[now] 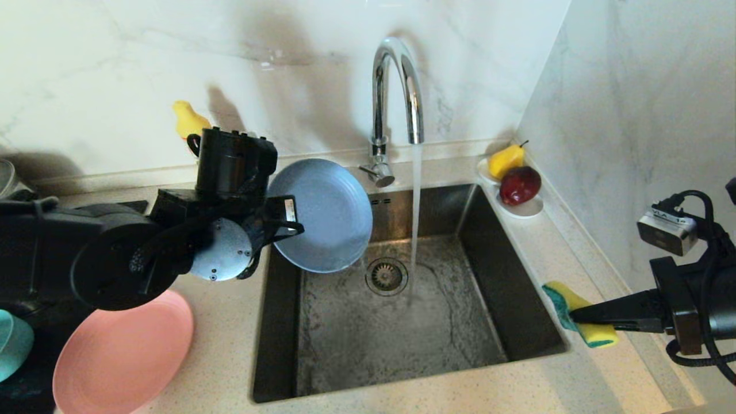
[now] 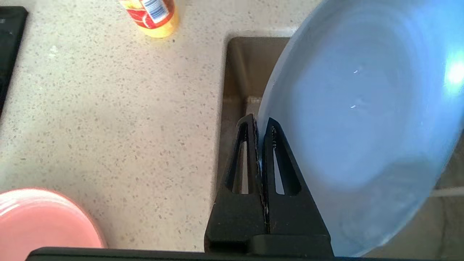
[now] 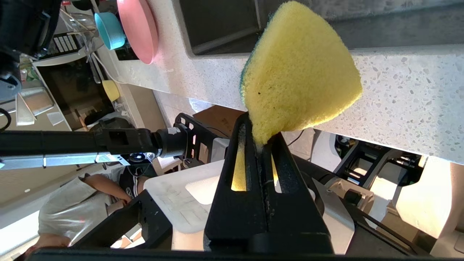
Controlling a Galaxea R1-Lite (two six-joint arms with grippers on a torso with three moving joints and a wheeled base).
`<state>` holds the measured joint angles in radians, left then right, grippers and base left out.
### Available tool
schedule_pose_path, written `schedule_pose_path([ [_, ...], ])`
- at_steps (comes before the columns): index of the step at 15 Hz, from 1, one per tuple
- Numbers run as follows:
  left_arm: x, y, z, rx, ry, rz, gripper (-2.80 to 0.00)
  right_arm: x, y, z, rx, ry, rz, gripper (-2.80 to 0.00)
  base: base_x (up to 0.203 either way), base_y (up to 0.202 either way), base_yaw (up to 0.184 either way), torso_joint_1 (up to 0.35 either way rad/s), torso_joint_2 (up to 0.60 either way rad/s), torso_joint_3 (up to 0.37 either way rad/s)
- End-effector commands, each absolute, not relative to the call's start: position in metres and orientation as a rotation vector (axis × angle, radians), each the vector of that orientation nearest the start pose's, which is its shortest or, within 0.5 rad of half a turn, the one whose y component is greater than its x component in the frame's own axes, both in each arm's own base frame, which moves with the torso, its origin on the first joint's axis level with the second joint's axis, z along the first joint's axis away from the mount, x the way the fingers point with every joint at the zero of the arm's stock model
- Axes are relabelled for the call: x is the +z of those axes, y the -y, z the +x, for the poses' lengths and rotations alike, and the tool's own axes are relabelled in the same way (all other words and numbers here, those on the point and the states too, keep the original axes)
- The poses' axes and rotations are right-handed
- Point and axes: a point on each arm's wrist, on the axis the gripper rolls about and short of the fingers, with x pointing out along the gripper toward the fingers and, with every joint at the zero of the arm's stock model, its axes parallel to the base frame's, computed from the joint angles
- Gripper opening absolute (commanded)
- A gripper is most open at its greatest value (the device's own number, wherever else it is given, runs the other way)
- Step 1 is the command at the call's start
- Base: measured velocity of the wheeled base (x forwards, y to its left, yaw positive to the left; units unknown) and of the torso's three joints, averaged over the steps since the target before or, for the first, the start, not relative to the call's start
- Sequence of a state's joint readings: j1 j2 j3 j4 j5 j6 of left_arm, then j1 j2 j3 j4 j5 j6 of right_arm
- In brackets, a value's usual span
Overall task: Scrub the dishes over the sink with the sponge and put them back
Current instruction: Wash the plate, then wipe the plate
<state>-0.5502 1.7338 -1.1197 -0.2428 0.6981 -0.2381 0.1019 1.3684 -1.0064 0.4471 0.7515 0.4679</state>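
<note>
Left gripper [image 2: 259, 125] is clamped on the rim of the grey-blue plate [image 1: 325, 215], tilted over the left part of the sink [image 1: 517, 299], clear of the faucet's [image 1: 397, 86] running stream. Right gripper [image 3: 261, 139] pinches the sponge [image 1: 581, 313] over the counter [image 1: 552, 241] at the sink's right edge — well apart from the plate. Judged early: no scrubbing contact yet. Pink plate [image 1: 123, 359] and teal bowl [image 1: 12, 342] wait on the left counter — untouched.

Grey-blue plate [image 1: 325, 215] tilted over sink [image 1: 402, 322], rim pinched; bent yellow-green sponge [image 1: 581, 313] at sink's right edge; pink plate [image 1: 123, 353], teal bowl [image 1: 12, 342] on counter left.
</note>
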Motion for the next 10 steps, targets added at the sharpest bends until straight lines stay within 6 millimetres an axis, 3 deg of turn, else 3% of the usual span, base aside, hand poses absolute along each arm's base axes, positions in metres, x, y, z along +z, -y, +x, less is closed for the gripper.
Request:
schedule_pose_path([
  [1,0.228,0.154,0.279,0.185,-0.264,-0.039,-2.8,0.232,-0.036,0.197,0.614,-0.985,0.689,-2.8,0.0,0.0,0.0,0.0,0.0,0.0],
  [6,0.237,0.148,0.272,0.183,-0.238,-0.066,-2.8,0.236,-0.039,0.194,0.651,-0.977,0.684,-2.8,0.0,0.0,0.0,0.0,0.0,0.0],
  [10,0.235,0.152,0.277,0.176,-0.239,-0.069,-2.8,0.239,-0.038,0.186,0.672,-0.964,0.684,-2.8,0.0,0.0,0.0,0.0,0.0,0.0],
])
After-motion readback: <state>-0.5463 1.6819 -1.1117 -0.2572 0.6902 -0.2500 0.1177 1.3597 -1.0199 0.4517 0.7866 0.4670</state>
